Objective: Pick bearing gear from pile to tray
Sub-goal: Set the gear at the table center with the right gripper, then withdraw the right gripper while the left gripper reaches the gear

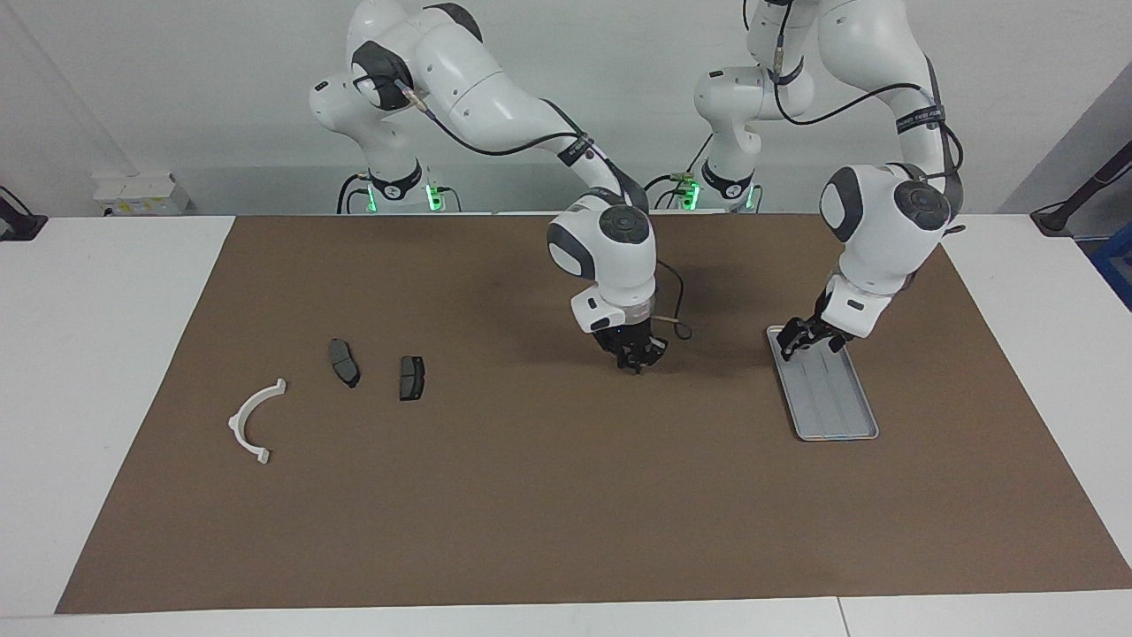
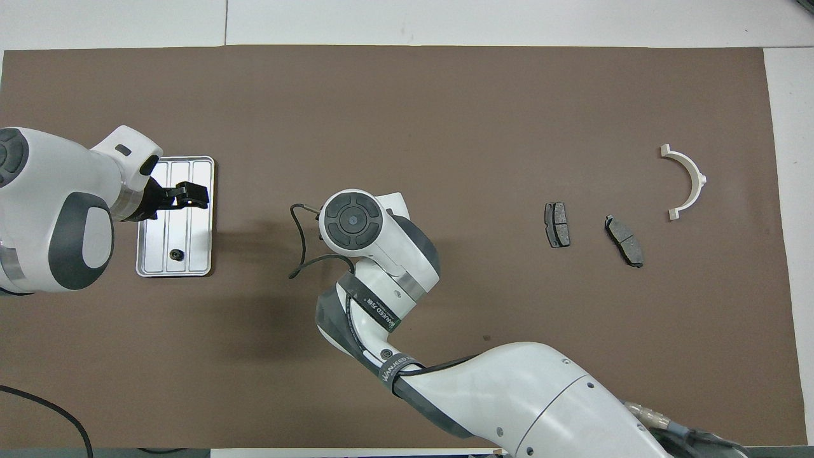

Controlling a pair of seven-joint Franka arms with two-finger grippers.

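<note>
A brown mat (image 1: 566,495) is covering most of the white table (image 1: 97,372), and we are working above it with both arms.

We are holding our left gripper (image 1: 803,338) over the tray (image 1: 840,416), at the end nearer the robots; its fingers are standing wide open with nothing between them. The one tray is lying with its long axis running from the robots outward.

We are hanging our right gripper (image 1: 638,357) low over bare mat near the table's middle, beside the tray toward the right arm's end; we cannot tell how its fingers are set.

Toward the right arm's end, well apart from the right gripper, one white arc (image 1: 255,421) and two brake pads (image 1: 344,362) (image 1: 411,378) are lying.

One small black round piece (image 2: 173,255) is sitting in the tray, clear of the left gripper.
</note>
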